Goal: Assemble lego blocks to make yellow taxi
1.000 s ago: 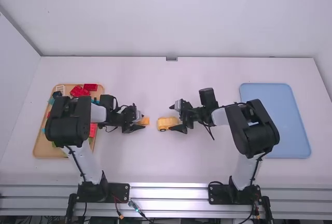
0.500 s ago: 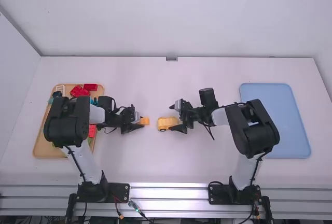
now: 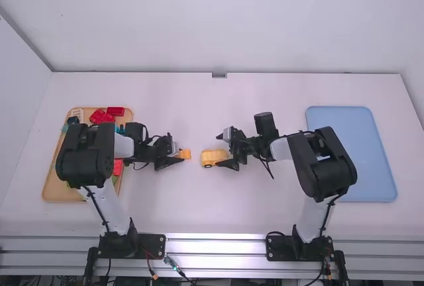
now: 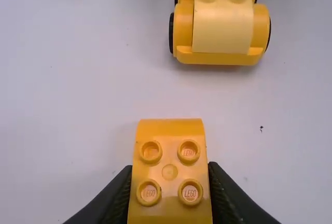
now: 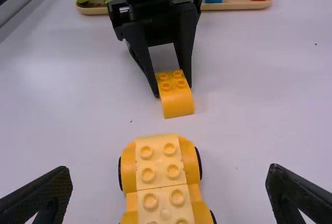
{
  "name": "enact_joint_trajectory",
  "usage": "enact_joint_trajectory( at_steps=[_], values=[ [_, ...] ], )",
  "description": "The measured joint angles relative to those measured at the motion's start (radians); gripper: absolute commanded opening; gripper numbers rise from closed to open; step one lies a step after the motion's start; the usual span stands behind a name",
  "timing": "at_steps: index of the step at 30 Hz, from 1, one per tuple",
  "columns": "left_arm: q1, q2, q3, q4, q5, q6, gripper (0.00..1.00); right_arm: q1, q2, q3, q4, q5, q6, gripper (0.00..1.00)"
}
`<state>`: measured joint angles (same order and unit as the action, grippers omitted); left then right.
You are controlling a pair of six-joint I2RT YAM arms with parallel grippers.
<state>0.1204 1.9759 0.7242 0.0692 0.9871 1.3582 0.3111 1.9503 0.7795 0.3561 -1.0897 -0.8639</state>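
Orange block (image 4: pixel 169 172) in left pincer (image 3: pixel 176 154), lettered studs (image 4: pixel 190 192)

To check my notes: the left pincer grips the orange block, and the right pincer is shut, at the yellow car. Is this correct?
Not fully: the right pincer is open at the yellow car, its fingers wide apart, as the right wrist view shows. The left pincer grips the orange block.

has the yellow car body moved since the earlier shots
No, in the high view the yellow car body keeps the same gap to the blue tray.
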Motion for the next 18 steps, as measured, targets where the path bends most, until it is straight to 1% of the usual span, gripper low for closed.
enact_joint_trajectory(
  at_steps=[3,4,5,9,14,16,18],
  values=[
    [0.000,0.000,0.000,-0.001,0.008,-0.002,0.43,0.000,0.000,0.000,-0.007,0.001,-0.002,0.99],
    [0.000,0.000,0.000,-0.002,0.010,-0.004,0.43,0.000,0.000,0.000,-0.015,0.001,-0.005,0.99],
    [0.002,0.000,0.000,-0.004,0.016,-0.005,0.40,0.000,0.000,0.000,-0.032,0.002,-0.015,0.99],
    [0.004,-0.003,0.000,-0.004,0.023,-0.005,0.34,0.000,0.006,0.000,-0.068,0.005,-0.068,0.99],
    [-0.008,-0.019,0.000,0.012,-0.009,-0.048,0.31,0.000,0.068,0.000,-0.037,-0.002,-0.105,0.99],
    [-0.018,-0.022,0.000,0.011,-0.019,-0.061,0.34,0.000,0.081,0.000,-0.029,-0.006,-0.108,0.99],
    [-0.032,-0.024,0.000,0.011,-0.039,-0.071,0.43,0.000,0.088,0.000,-0.020,-0.011,-0.108,0.99]
  ],
)
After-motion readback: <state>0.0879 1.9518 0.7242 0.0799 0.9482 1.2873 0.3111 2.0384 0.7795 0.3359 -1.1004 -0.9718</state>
